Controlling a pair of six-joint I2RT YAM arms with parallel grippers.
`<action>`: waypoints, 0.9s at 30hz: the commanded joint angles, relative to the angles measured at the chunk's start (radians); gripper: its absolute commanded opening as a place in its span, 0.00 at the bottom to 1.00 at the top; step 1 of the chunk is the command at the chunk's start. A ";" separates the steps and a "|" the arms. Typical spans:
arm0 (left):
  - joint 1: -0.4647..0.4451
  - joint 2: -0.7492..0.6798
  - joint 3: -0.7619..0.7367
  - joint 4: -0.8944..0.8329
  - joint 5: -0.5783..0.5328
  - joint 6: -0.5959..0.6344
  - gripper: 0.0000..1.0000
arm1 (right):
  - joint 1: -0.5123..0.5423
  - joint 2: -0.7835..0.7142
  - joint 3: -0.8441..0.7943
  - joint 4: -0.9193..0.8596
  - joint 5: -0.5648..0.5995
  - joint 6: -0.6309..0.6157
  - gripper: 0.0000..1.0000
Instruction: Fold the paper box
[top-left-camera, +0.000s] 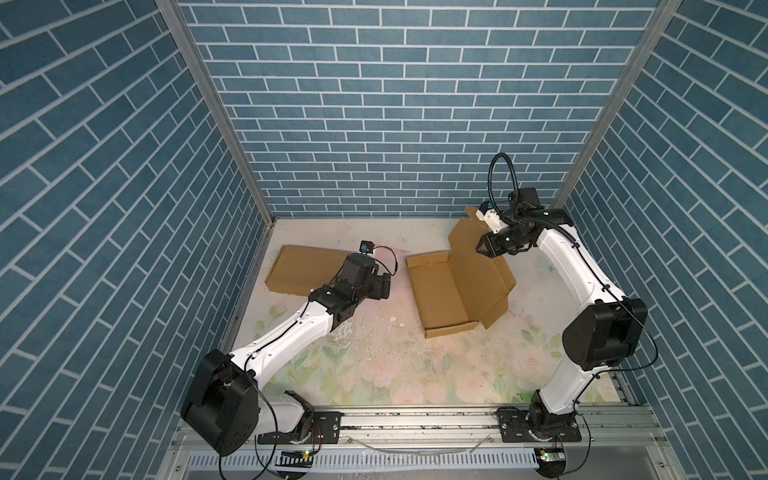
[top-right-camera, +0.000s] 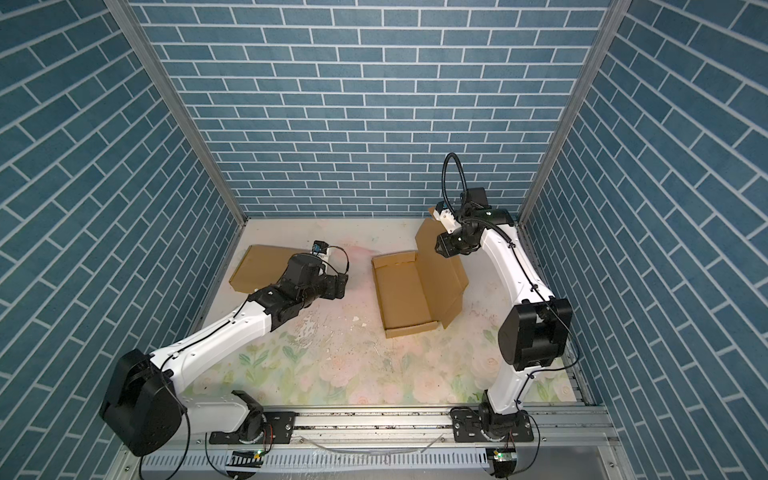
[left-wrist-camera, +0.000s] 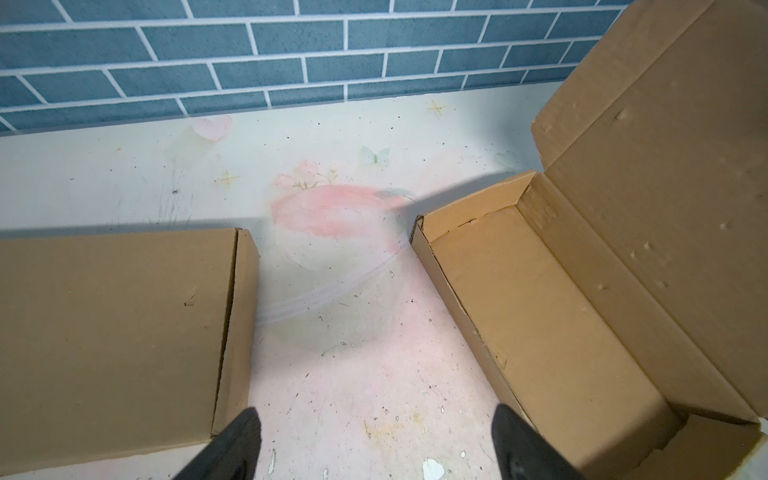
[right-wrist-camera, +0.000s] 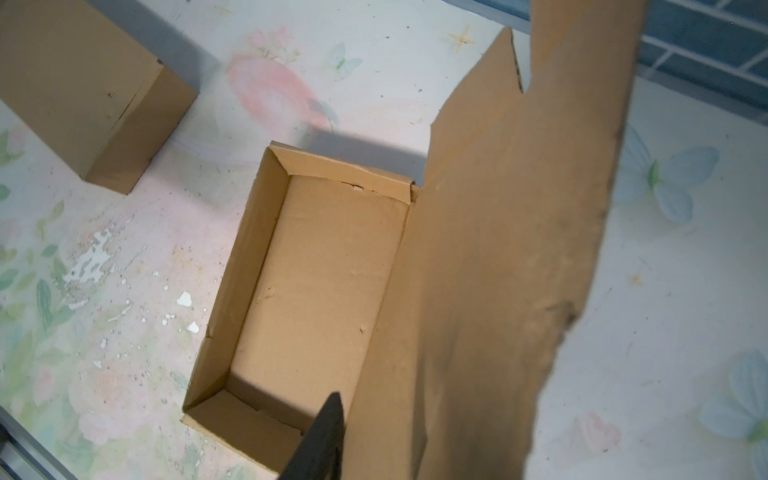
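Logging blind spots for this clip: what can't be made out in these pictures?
Right pincer: the right wrist view shows one finger; the lid hides the other, so grip unclear.
Closed box: the left arm covers part in both top views; the left wrist view's edge cuts it off.

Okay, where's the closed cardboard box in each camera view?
Top view: closed box left of the open box.
Top view: closed box likewise left of open box.
Left wrist: closed box opposite the open box.
Right wrist: closed box beyond the open box.
Shared landmark: the open box's raised lid.
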 joint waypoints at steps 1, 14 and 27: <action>0.001 0.006 0.021 -0.004 0.016 0.001 0.87 | 0.022 0.041 0.090 -0.086 -0.060 -0.195 0.35; 0.001 -0.023 0.021 -0.040 0.001 0.003 0.85 | 0.155 0.150 0.250 -0.208 -0.160 -0.533 0.27; 0.059 0.017 0.027 -0.042 0.089 -0.004 0.86 | 0.201 0.164 0.371 -0.151 -0.072 -0.453 0.51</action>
